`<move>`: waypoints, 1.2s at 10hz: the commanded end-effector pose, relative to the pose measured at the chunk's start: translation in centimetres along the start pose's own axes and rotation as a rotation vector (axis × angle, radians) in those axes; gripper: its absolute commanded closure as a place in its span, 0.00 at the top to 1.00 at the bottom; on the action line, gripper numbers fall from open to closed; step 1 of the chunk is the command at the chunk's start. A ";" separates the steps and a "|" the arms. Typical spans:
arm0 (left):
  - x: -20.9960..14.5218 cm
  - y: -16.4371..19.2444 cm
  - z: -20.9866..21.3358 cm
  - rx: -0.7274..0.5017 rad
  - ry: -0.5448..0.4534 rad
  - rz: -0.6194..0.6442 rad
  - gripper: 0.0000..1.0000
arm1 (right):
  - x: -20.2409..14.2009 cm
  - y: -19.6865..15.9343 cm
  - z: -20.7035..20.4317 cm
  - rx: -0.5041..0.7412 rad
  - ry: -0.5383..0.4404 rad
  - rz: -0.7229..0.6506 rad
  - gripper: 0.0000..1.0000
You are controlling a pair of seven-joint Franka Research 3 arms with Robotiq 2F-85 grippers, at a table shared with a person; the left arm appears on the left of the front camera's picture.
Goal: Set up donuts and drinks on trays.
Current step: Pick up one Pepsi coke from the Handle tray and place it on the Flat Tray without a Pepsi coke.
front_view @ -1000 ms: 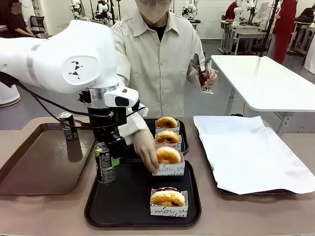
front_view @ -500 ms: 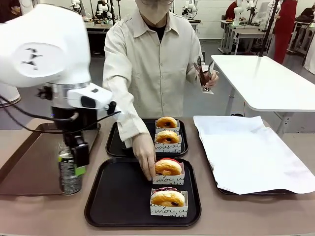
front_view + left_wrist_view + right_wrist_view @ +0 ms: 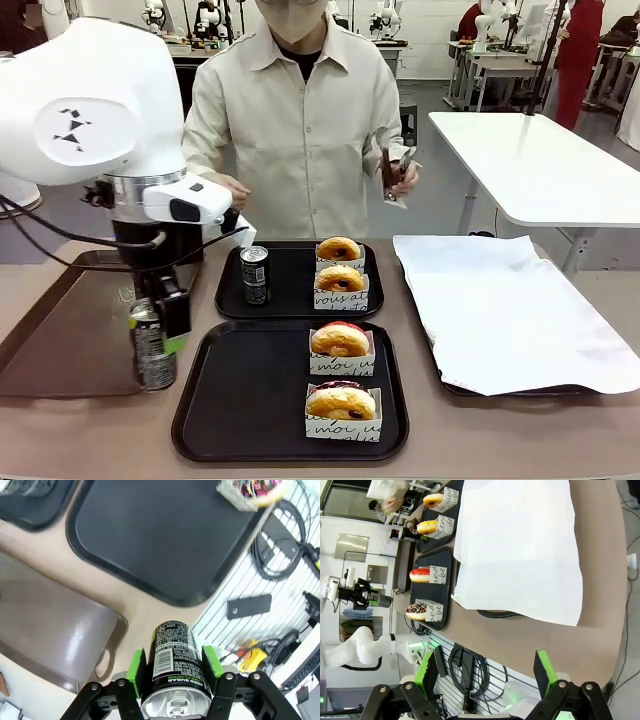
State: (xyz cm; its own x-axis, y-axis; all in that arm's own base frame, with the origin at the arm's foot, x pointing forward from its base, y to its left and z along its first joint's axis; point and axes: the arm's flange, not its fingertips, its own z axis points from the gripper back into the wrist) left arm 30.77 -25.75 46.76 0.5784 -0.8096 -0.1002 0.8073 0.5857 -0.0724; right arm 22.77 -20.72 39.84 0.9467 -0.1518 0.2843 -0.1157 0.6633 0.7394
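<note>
My left gripper (image 3: 153,325) is shut on a dark drink can (image 3: 152,352), at the brown tray's right rim just left of the near black tray (image 3: 230,400). In the left wrist view the green pads of my left gripper (image 3: 174,664) clamp the can (image 3: 172,652) on both sides. Two boxed donuts (image 3: 340,340) (image 3: 343,402) sit on the near tray. The far black tray (image 3: 290,300) holds two more donuts (image 3: 339,250) (image 3: 341,280) and a second can (image 3: 255,275). My right gripper (image 3: 487,680) is open with nothing between its fingers, off the table's side past the paper-lined tray.
A long brown tray (image 3: 70,340) lies at the left. A tray lined with white paper (image 3: 500,310) fills the right side. The person stands at the far side and holds tongs (image 3: 392,168) in one raised hand.
My left arm carried the can leftward from the near tray's left edge to the brown tray's rim. The person let go of the donut box and drew back. A can now stands on the far tray.
</note>
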 end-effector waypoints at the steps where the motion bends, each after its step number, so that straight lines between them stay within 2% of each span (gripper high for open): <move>1: 3.8 -0.5 -0.7 -0.015 -0.053 0.057 0.58 | 0.2 -0.1 -0.2 0.027 -0.021 0.013 1.00; 5: 9.2 -0.3 -3.6 0.013 -0.158 0.142 0.58 | 0.2 -0.1 -0.2 0.027 -0.021 0.013 1.00; 9: 10.4 -0.6 -7.4 0.062 -0.190 0.140 0.58 | 0.2 -0.1 -0.2 0.027 -0.021 0.013 1.00; 12: 10.7 -0.4 -8.4 0.097 -0.219 0.131 0.58 | 0.2 -0.1 -0.2 0.027 -0.021 0.013 1.00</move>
State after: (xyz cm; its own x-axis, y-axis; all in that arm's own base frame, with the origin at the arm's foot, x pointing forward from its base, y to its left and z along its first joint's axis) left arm 36.00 -34.01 37.65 0.6695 -0.7369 0.0937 0.7403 0.6722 -0.0032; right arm 22.77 -20.72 39.84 0.9466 -0.1517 0.2843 -0.1158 0.6633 0.7393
